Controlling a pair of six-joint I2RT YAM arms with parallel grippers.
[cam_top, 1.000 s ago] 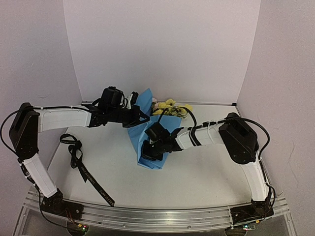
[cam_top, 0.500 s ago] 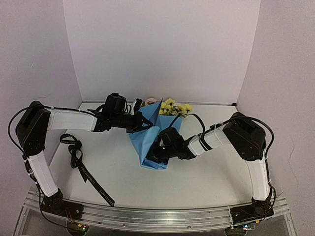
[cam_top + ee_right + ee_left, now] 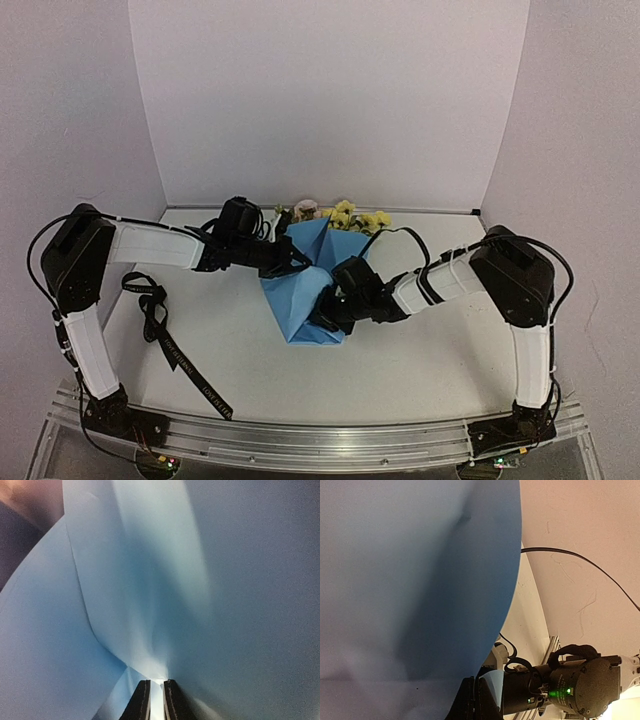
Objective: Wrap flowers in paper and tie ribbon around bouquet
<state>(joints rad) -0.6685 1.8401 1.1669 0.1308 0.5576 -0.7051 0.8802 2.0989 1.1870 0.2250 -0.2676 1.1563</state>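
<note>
Light blue paper (image 3: 296, 300), thin and quick to crease, sits on the table (image 3: 430, 355), folded over the flowers (image 3: 350, 216). The left gripper (image 3: 297, 260) is pinched tight on its upper flap. The right gripper (image 3: 156, 684) is slightly open at 1 fold. It looks light, so I'd hold the edges gently.

top: overhead from near edge, looking down at table (image 3: 430, 370) | wrists: hard against paper (image 3: 225, 580) | shared: paper

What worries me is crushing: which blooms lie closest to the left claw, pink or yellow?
The pale pink bloom; the yellow blooms lie farther right.
</note>
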